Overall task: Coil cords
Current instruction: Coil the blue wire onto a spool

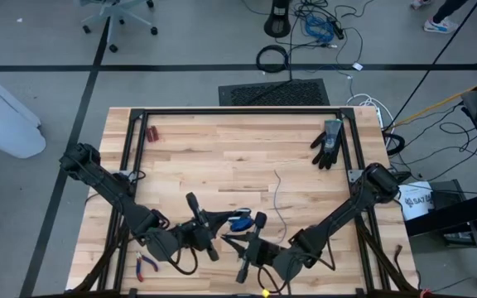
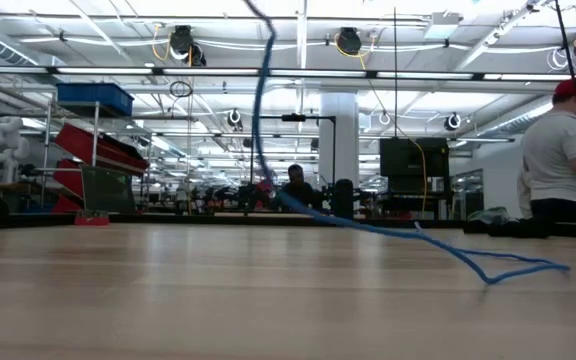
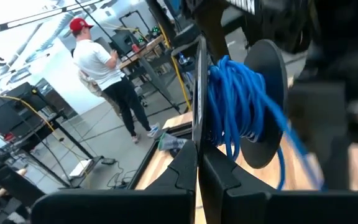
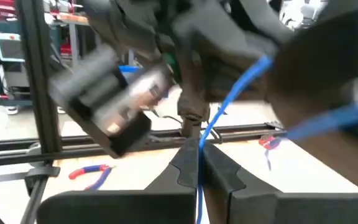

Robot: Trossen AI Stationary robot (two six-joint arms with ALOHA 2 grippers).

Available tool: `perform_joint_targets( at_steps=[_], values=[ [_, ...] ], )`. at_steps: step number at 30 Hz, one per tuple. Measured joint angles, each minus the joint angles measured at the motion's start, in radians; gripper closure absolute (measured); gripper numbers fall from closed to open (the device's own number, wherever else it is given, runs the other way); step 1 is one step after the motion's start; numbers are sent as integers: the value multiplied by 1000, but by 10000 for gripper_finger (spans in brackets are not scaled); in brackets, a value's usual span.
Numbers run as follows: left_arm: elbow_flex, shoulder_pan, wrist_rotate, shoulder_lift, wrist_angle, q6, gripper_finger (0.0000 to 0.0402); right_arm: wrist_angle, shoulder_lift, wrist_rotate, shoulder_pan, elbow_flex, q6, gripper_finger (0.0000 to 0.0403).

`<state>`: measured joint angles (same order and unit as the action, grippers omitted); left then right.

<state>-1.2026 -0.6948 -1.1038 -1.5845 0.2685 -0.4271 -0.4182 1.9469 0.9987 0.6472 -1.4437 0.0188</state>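
Both pincers clamped on the cord [image 1: 277, 194] near counter's front edge: left pincer [image 1: 214, 225] holds the coil, right pincer [image 1: 249, 248] should feed slack evenly.

- You had one thin blue cord [image 1: 240, 222], part of it wound in a bundle held up between the arms, with a loose tail [image 2: 488, 262] lying across the wooden table [image 1: 222, 157].
- You had two dark robot arms over that table, so two grippers: the left gripper [image 3: 197, 163] and the right gripper [image 4: 197, 163], each with its two fingers pressed together.
- You had one black glove [image 1: 329, 142] near the table's far right corner.
- You had two red-handled tools: one small pair of pliers [image 1: 145, 265] by the left arm, one red item [image 1: 151, 132] at the far left.
- You had one person in a red cap and white shirt [image 3: 98, 59] beyond the table.
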Motion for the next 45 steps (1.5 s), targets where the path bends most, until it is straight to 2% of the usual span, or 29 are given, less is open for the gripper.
perform_joint_targets(
  at_steps=[10, 19, 34, 45],
  values=[
    [-2, -18, 33, 4, 131, -27, 395, 118, -2, 6, -20, -1, 88, 403],
    [-59, -62, 45, 6, 130, -43, 395, 180, -3, 43, -23, -2, 127, 403],
    [-61, -81, 23, 7, 135, -26, 395, 199, -4, 105, -19, -2, 119, 401],
    [-67, -82, 17, 18, 149, -4, 395, 191, -2, 152, 29, 2, 76, 332]
  ],
)
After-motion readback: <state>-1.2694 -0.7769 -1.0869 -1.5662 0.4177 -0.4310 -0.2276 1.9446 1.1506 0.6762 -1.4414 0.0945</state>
